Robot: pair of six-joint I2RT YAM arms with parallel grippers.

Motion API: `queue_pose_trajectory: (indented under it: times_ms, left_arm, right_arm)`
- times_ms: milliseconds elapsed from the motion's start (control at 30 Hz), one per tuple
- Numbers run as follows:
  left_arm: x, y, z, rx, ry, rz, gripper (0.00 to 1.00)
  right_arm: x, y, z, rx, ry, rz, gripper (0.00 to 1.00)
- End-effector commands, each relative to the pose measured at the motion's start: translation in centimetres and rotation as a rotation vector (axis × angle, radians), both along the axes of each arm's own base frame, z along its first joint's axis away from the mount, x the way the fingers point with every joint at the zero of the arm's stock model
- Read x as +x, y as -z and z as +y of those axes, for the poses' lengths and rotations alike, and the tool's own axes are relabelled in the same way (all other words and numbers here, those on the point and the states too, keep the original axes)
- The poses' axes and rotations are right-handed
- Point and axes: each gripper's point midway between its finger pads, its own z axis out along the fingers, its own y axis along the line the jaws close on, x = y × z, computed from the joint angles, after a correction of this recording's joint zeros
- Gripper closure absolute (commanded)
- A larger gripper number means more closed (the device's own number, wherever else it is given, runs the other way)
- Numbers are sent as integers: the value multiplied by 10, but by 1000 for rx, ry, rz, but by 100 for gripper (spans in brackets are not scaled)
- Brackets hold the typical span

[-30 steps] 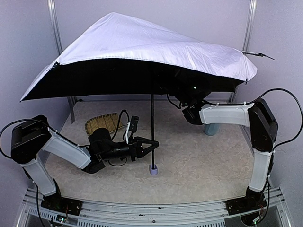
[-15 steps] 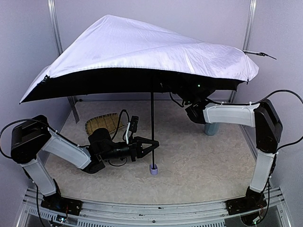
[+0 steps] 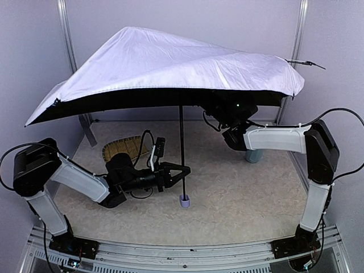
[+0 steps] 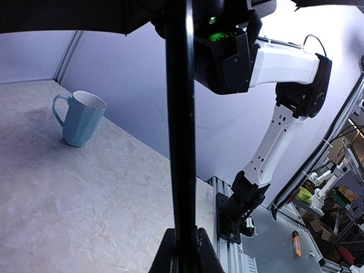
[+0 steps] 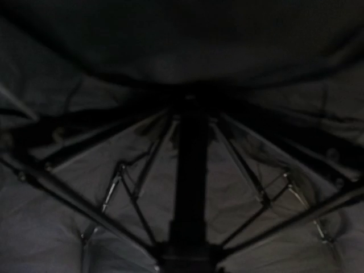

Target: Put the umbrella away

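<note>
Umbrella (image 3: pixel 170 62): canopy top plain pale lavender-white, underside black. Shaft (image 3: pixel 182 142) black; handle (image 3: pixel 184 201) lavender. Ribs (image 5: pixel 131 187) under the canopy dark, with dull grey metal struts. Table (image 3: pixel 244 193): beige, faint mottled marbling. Woven tray (image 3: pixel 120 149): straw-tan weave. Mug (image 4: pixel 79 118): pale blue, paler rim. Left arm (image 3: pixel 74 179) and right arm (image 3: pixel 273 138): white shells, black joints and cables. Walls (image 3: pixel 28 57): flat pale lilac-grey.
</note>
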Motion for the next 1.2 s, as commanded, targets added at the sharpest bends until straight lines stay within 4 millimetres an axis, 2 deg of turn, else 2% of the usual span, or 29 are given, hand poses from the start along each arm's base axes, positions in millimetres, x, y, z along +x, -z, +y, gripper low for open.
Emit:
queue_pose_trajectory:
  times_ms: [0,100,233,367,500,700,967,1167]
  left_arm:
    - [-11,-28,-3,-70,36,-125,100]
    - [-10,-26,-3,-61,29,-126,100]
    - [-1,-28,-2,-46,-24,-123,100]
    - [21,-22,0,31,-154,-105,100]
    - [34,-24,6,82,-253,-126,100]
    - [43,-28,7,113,-310,-129,100]
    - [43,-24,2,119,-308,-127,100]
    - [42,-21,-1,127,-305,-126,100]
  right_arm:
    - [5,-17,-20,38,70,-29,100]
    - [6,-17,-22,20,90,-33,99]
    - [12,-11,-25,-48,176,-25,64]
    - [18,0,-32,-162,396,-40,51]
    - [19,14,-37,-296,586,-68,49]
    - [8,32,-28,-405,671,-97,39]
    - [8,16,-25,-425,728,-132,36]
    - [10,8,-17,-431,720,-153,46]
